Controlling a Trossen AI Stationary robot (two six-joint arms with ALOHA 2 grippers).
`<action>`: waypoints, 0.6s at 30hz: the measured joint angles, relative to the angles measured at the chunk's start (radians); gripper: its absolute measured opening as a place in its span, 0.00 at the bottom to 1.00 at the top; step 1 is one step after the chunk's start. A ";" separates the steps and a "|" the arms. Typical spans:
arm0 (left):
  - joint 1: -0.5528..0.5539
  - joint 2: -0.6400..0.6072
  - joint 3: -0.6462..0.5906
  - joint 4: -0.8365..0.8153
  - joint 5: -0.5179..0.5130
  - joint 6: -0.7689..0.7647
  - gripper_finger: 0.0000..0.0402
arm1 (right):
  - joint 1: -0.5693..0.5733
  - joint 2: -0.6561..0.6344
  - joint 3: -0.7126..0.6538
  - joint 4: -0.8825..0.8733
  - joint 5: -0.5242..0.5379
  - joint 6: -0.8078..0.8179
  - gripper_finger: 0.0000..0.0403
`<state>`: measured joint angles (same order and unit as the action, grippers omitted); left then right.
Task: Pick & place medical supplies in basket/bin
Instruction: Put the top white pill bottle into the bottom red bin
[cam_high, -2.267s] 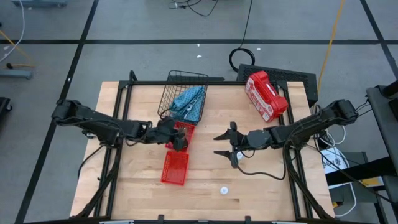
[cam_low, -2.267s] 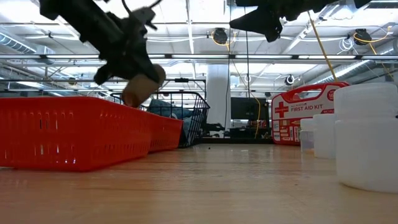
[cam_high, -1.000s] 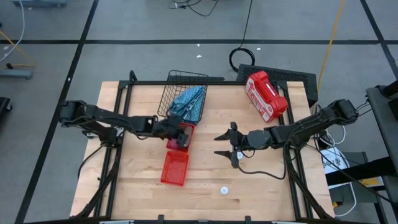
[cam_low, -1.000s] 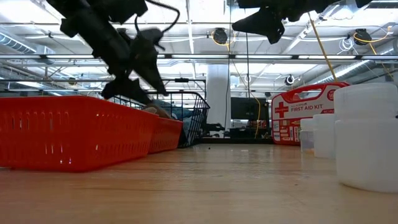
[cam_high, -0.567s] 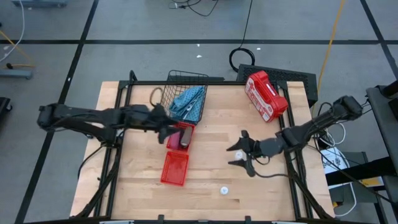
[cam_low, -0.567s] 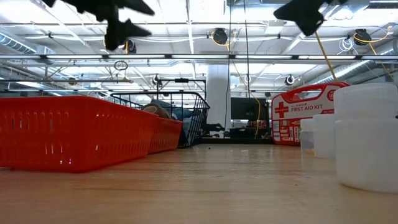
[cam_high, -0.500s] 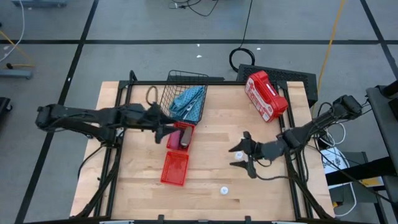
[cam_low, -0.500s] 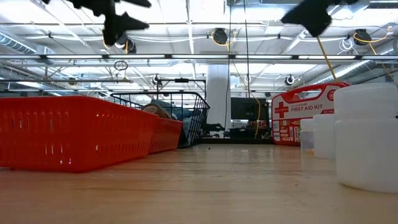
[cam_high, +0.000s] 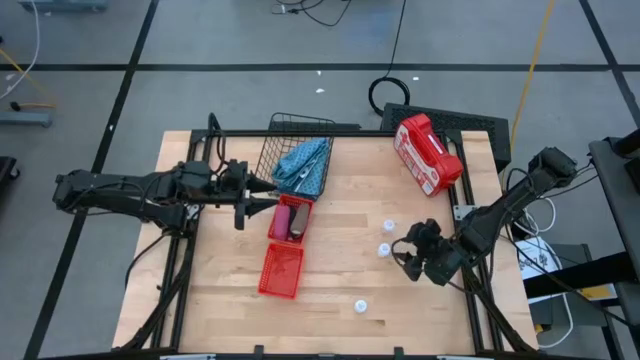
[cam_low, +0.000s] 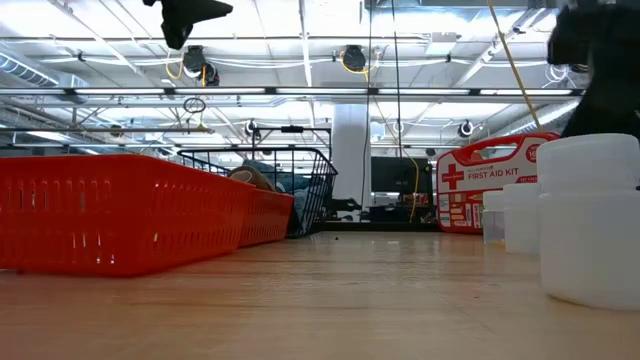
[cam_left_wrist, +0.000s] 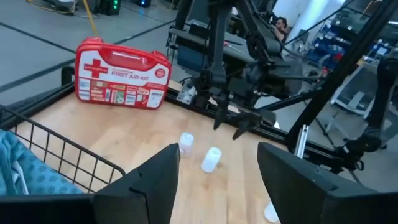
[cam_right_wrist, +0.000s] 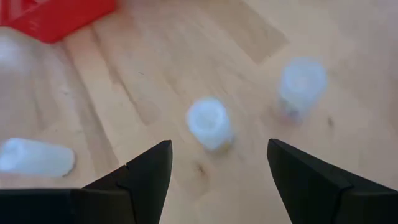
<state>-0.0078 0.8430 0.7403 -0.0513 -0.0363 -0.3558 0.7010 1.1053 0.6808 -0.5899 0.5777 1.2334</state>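
Note:
My left gripper (cam_high: 247, 198) is open and empty, raised above the table just left of the far red bin (cam_high: 276, 232); it also shows at the top of the low view (cam_low: 190, 14). That bin holds a pink roll (cam_high: 283, 215) and a dark brown roll (cam_low: 252, 177), which shows over its rim. The light-blue pouch (cam_high: 303, 163) lies in the black wire basket (cam_high: 268, 158). My right gripper (cam_high: 408, 258) is open, pointing down at two white vials (cam_right_wrist: 209, 122) (cam_right_wrist: 301, 79) that stand on the table (cam_high: 383, 250) (cam_high: 388, 227). A third vial (cam_high: 360, 306) stands near the front edge.
A second red bin (cam_high: 282, 270) lies near the front, left of centre. The red and white first aid case (cam_high: 427, 152) stands at the far right. All three vials stand upright. Bare wood lies between the bins and the vials.
My left gripper has risen out of the far red bin and drawn back toward the table's left edge, open, leaving the brown roll in the bin. My right gripper has moved toward the right and near edges and tipped downward, uncovering two vials.

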 joint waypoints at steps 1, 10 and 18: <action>0.000 0.002 0.000 0.001 -0.006 0.007 0.56 | 0.010 0.000 -0.027 0.024 0.003 0.037 0.62; 0.000 0.003 0.000 0.001 -0.106 0.021 0.56 | 0.054 0.079 -0.214 0.366 0.131 -0.039 0.62; 0.000 0.003 0.000 0.001 -0.122 0.021 0.56 | 0.054 0.144 -0.340 0.481 0.030 0.089 0.62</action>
<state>-0.0078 0.8459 0.7403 -0.0498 -0.1585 -0.3347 0.7550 1.2495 0.3406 -0.1084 0.6082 1.3221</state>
